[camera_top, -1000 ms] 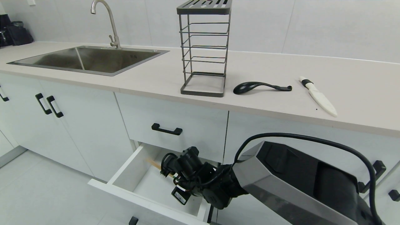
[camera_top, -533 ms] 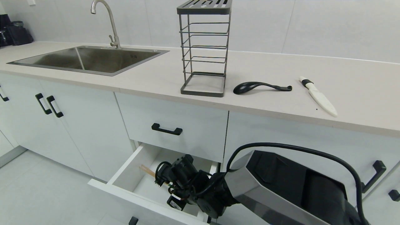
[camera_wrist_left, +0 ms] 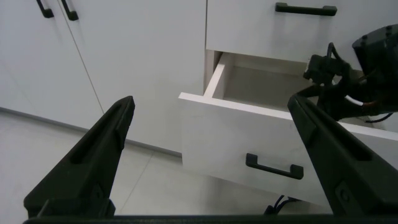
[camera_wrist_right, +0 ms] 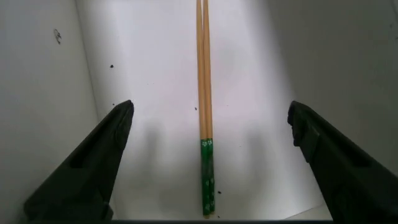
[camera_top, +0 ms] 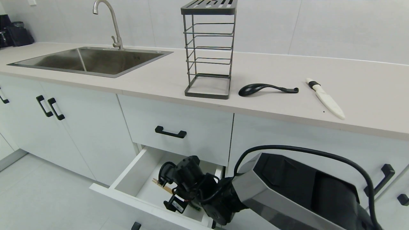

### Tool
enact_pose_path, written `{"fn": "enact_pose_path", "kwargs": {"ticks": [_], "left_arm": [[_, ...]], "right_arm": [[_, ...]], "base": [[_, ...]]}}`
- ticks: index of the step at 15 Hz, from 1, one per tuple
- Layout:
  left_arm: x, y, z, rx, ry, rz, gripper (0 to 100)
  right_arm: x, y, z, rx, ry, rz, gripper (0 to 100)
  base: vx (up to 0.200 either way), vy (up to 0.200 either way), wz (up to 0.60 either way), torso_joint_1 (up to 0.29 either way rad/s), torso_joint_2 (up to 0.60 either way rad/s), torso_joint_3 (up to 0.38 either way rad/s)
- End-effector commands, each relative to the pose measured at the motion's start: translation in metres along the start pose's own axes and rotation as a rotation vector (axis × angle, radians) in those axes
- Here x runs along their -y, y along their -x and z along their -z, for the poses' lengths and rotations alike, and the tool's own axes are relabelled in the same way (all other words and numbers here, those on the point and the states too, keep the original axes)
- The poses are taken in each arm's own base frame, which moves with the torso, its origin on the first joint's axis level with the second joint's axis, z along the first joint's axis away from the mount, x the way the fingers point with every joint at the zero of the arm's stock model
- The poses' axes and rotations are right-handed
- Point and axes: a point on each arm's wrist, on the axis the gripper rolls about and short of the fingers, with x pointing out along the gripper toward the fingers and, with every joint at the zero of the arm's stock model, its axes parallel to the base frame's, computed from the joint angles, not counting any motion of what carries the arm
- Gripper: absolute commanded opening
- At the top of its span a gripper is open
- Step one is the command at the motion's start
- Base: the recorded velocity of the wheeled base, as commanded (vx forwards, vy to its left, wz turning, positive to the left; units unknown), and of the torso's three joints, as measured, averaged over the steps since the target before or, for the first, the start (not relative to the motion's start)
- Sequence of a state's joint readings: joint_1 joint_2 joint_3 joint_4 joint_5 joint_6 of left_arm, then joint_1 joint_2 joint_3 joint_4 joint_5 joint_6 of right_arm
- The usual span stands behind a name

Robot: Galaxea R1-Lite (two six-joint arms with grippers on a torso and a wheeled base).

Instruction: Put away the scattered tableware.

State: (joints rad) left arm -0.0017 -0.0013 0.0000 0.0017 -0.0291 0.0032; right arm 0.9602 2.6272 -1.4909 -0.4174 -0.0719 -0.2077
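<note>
Right wrist view: chopsticks down in the drawer
Our right pincer hangs over them, fingers spread wide; left pincer gapes too; we see spoon and knife on the desk.

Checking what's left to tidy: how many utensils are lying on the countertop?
2: a black spoon just right of the wire rack, and a white knife farther right. The chopsticks lie in the open drawer, not counted.
</note>
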Motion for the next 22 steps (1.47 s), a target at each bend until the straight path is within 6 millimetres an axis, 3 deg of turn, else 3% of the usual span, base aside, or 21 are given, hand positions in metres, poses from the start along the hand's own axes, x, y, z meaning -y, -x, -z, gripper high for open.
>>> {"fn": "enact_pose_path", "kwargs": {"ticks": [1, 3, 4, 5, 8, 10, 12, 16, 22], "left_arm": [[0.0, 0.0, 0.0, -0.001, 0.0, 0.0, 100], [0.0, 0.0, 0.0, -0.001, 0.0, 0.0, 100], [0.0, 0.0, 0.0, -0.001, 0.0, 0.0, 100], [0.0, 0.0, 0.0, -0.001, 0.0, 0.0, 100], [0.0, 0.0, 0.0, -0.001, 0.0, 0.0, 100], [0.0, 0.0, 0.0, -0.001, 0.0, 0.0, 100], [0.0, 0.0, 0.0, -0.001, 0.0, 0.0, 100], [0.0, 0.0, 0.0, -0.001, 0.0, 0.0, 100], [0.0, 0.0, 0.0, -0.001, 0.0, 0.0, 100]], "right_arm": [[0.005, 0.032, -0.022, 0.063, 0.024, 0.012, 100], [0.001, 0.058, -0.038, 0.122, 0.037, 0.006, 100], [0.001, 0.058, -0.038, 0.122, 0.037, 0.006, 100], [0.0, 0.085, -0.049, 0.166, 0.041, 0.007, 100], [0.004, 0.135, -0.061, 0.25, 0.052, -0.003, 100], [0.0, 0.162, -0.057, 0.262, 0.064, -0.04, 100], [-0.004, 0.189, -0.034, 0.208, 0.108, -0.053, 100], [-0.007, 0.205, 0.007, 0.174, 0.028, -0.062, 100], [-0.007, 0.208, 0.026, 0.133, -0.006, -0.063, 100]], "base": [[0.0, 0.0, 0.0, 0.0, 0.0, 0.0], [0.0, 0.0, 0.0, 0.0, 0.0, 0.0], [0.0, 0.0, 0.0, 0.0, 0.0, 0.0], [0.0, 0.0, 0.0, 0.0, 0.0, 0.0], [0.0, 0.0, 0.0, 0.0, 0.0, 0.0], [0.0, 0.0, 0.0, 0.0, 0.0, 0.0], [0.0, 0.0, 0.0, 0.0, 0.0, 0.0], [0.0, 0.0, 0.0, 0.0, 0.0, 0.0], [0.0, 0.0, 0.0, 0.0, 0.0, 0.0]]}}
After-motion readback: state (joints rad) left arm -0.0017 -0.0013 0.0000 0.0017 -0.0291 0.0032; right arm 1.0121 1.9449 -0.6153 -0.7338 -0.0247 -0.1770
